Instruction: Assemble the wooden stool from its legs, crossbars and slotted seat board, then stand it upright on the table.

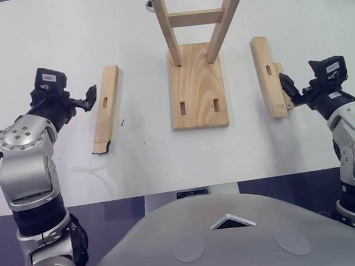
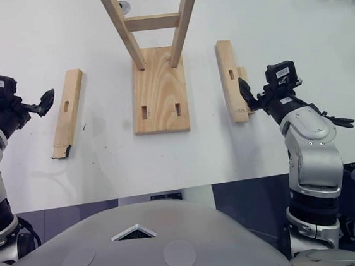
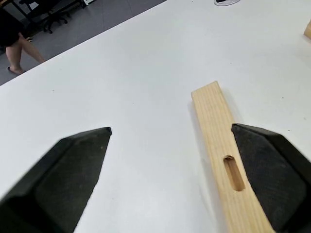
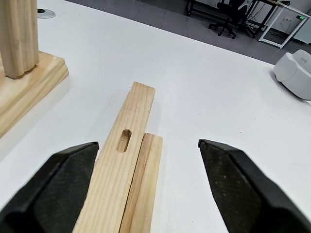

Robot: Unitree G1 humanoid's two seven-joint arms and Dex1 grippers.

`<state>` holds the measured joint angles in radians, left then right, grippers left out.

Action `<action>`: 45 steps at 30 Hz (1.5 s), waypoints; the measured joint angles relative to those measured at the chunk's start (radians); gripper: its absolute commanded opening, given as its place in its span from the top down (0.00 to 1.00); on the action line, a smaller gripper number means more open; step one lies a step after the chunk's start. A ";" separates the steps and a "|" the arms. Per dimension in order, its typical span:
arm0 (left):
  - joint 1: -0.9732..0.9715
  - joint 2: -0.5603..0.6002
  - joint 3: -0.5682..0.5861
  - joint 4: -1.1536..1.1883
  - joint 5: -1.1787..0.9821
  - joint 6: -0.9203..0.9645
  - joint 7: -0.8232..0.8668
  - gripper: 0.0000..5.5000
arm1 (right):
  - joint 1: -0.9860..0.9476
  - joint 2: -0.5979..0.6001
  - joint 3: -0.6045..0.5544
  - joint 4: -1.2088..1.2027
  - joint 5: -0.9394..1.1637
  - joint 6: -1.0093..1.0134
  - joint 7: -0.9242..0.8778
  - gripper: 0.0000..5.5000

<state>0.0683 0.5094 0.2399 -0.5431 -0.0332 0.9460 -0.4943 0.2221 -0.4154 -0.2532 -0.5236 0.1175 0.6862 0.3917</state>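
Observation:
The slotted seat board (image 1: pixel 197 89) lies flat mid-table. Two legs joined by a crossbar (image 1: pixel 195 18) stand in its far slots; the two near slots are empty. A loose slotted leg (image 1: pixel 107 106) lies left of the board. My left gripper (image 1: pixel 90 96) hovers open at that leg's left side; the leg (image 3: pixel 224 162) runs close by one finger (image 3: pixel 272 170). Another slotted leg (image 1: pixel 265 73) lies right of the board with a short crossbar (image 4: pixel 141 187) against it. My right gripper (image 1: pixel 285 87) is open over their near end, holding nothing.
A white rounded object (image 4: pixel 294 72) sits at the table's far right corner. A round cable grommet (image 1: pixel 150 5) is set in the table behind the standing legs. The table's front edge (image 1: pixel 183 188) runs close below the parts.

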 measured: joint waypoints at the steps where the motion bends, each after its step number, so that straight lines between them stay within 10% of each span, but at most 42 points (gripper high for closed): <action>1: 0.013 -0.001 -0.003 -0.001 -0.008 0.011 0.001 0.17 | 0.000 0.004 -0.001 0.000 -0.003 -0.002 -0.015 0.30; 45: 0.094 -0.068 -0.169 0.061 -0.115 0.035 0.106 0.17 | 0.023 -0.044 0.083 0.229 0.044 -0.093 0.054 0.30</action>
<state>0.1626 0.4418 0.0705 -0.4822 -0.1478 0.9809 -0.3880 0.2454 -0.4597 -0.1705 -0.2943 0.1611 0.5935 0.4452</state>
